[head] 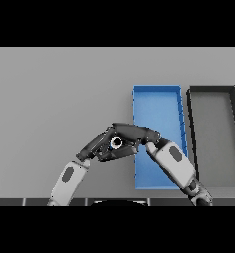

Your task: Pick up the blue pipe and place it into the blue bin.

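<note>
Blue bin [159,104] is lying on the grey surface [55,99], directly beyond and to the right of the fingers; a dark grey bin [215,133] is sitting just beside it on its far right side, apart by a narrow gap.

Both hands are meeting near the bin's left wall. Right hand [134,132] is reaching leftward across that wall, with its forearm lying over the bin's near right part. Left hand [97,146] is coming up from the lower left, its fingers touching or nearly touching those of the right hand.

Pipe: no blue pipe body is showing. A small pale ring with a dark centre [117,143] is sitting between the two sets of fingers, possibly the pipe's open end, but this cannot be confirmed. If it is the pipe, it is just left of the bin's left wall, not inside.

Fingers: right hand's fingers are looking curled over the ring, yet dark shapes are overlapping, so I cannot tell whether they are pinching it. Left hand's fingers likewise cannot be read.

Progress, as judgement: the bin's visible floor is holding no pipe, so placement is not done. Pickup is possibly under way; carrying over the wall and releasing inside are both remaining.
</note>
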You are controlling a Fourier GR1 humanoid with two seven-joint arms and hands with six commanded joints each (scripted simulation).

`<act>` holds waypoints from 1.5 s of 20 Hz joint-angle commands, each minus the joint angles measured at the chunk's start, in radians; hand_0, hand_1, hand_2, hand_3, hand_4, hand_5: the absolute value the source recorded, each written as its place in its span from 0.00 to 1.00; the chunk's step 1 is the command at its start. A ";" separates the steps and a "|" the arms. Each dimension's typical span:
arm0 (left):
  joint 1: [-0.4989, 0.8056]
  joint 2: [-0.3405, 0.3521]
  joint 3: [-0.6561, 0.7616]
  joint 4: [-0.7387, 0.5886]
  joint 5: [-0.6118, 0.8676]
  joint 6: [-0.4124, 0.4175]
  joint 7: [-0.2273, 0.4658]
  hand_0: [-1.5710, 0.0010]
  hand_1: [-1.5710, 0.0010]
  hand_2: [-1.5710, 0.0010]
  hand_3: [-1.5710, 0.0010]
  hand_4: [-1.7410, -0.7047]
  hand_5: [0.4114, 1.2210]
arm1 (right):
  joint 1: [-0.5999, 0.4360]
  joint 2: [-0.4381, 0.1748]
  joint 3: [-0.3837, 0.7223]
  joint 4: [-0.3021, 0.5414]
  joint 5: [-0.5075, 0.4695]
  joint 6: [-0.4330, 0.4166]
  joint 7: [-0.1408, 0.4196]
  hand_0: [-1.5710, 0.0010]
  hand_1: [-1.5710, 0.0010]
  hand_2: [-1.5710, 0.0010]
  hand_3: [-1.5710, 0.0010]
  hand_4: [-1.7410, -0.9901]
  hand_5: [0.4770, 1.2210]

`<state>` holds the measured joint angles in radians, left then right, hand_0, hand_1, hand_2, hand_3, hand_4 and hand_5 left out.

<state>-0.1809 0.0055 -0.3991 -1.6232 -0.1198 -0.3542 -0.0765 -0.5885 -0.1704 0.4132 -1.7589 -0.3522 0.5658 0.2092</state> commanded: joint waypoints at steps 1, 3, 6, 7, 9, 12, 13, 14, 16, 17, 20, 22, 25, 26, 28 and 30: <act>-0.002 0.001 -0.004 0.002 0.001 -0.029 0.012 0.40 0.45 0.47 0.52 0.36 1.00 | 0.010 0.000 0.008 -0.010 -0.001 -0.005 0.005 0.01 0.01 0.01 0.01 0.01 0.98; 0.005 0.010 -0.005 0.002 -0.028 -0.057 0.010 0.62 0.65 0.66 0.70 0.52 1.00 | 0.014 0.010 0.010 -0.029 -0.015 -0.013 0.073 0.00 0.00 0.00 0.01 0.00 0.99; -0.004 -0.001 0.006 0.000 -0.043 -0.065 0.074 0.80 0.82 0.83 0.84 0.67 0.65 | 0.028 0.020 -0.003 -0.036 0.020 -0.002 0.069 0.00 0.00 0.00 0.00 0.00 0.99; -0.009 -0.007 0.013 0.006 -0.038 -0.056 0.095 0.84 0.86 0.86 0.88 0.70 0.54 | 0.025 0.026 -0.008 -0.031 0.037 0.002 0.071 0.00 0.00 0.00 0.00 0.00 0.99; -0.008 -0.006 0.024 0.002 -0.021 -0.059 0.131 0.90 0.91 0.91 0.92 0.73 0.36 | 0.041 0.040 -0.008 -0.034 0.060 0.011 0.033 0.00 0.00 0.00 0.00 0.00 1.00; 0.010 -0.011 0.020 -0.001 -0.011 -0.056 0.145 0.95 0.95 0.95 0.96 0.75 0.19 | 0.045 0.061 -0.018 -0.029 0.042 0.023 0.074 0.00 0.00 0.00 0.00 0.00 1.00; 0.017 -0.005 0.011 0.006 -0.033 -0.049 0.143 0.96 0.96 0.96 0.97 0.76 0.16 | 0.053 0.067 -0.023 -0.037 0.030 0.027 0.084 0.00 0.00 0.00 0.00 0.00 1.00; 0.017 -0.003 0.007 0.013 -0.041 -0.045 0.119 0.97 0.97 0.97 0.97 0.77 0.13 | 0.053 0.070 -0.036 -0.041 0.017 0.028 0.099 0.00 0.00 0.00 0.00 0.00 1.00; 0.019 -0.006 0.003 0.014 -0.047 -0.037 0.131 0.98 0.98 0.98 0.98 0.78 0.09 | 0.047 0.091 -0.059 -0.044 -0.072 0.020 0.157 0.00 0.00 0.00 0.00 0.00 1.00; 0.011 -0.005 0.006 0.016 -0.047 -0.034 0.128 0.98 0.98 0.99 0.99 0.79 0.09 | 0.023 0.099 -0.076 -0.048 -0.106 0.008 0.185 0.00 0.00 0.00 0.00 0.00 1.00; 0.008 0.006 0.012 0.025 -0.038 -0.047 0.134 0.99 0.99 0.99 0.99 0.80 0.06 | -0.077 0.090 -0.144 -0.058 -0.267 -0.063 0.289 0.00 0.00 0.00 0.00 0.00 1.00; 0.008 0.002 0.006 0.022 -0.044 -0.042 0.145 0.99 0.99 1.00 1.00 0.80 0.05 | -0.163 0.078 -0.194 -0.051 -0.365 -0.107 0.329 0.00 0.00 0.00 0.00 0.00 1.00; 0.011 0.005 0.011 0.020 -0.030 -0.052 0.167 1.00 1.00 1.00 1.00 0.81 0.03 | -0.315 0.021 -0.289 0.018 -0.486 -0.124 0.315 0.00 0.00 0.00 0.00 0.00 1.00; -0.002 0.003 0.015 0.030 -0.030 -0.054 0.175 1.00 1.00 1.00 1.00 0.81 0.03 | -0.344 0.009 -0.314 0.046 -0.466 -0.143 0.297 0.00 0.00 0.00 0.00 0.00 1.00; -0.005 0.001 0.016 0.017 -0.026 -0.051 0.191 1.00 1.00 1.00 1.00 0.81 0.03 | -0.418 -0.026 -0.381 0.097 -0.414 -0.213 0.249 0.00 0.00 0.00 0.00 0.00 1.00; 0.012 0.012 0.011 -0.003 -0.033 -0.050 0.184 1.00 1.00 1.00 1.00 0.82 0.02 | -0.493 -0.067 -0.434 0.204 -0.359 -0.236 0.236 0.00 0.00 0.00 0.00 0.00 1.00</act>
<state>-0.1691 0.0176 -0.3882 -1.6261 -0.1527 -0.4045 0.1060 -1.0820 -0.2388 -0.0220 -1.5539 -0.7081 0.3290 0.4473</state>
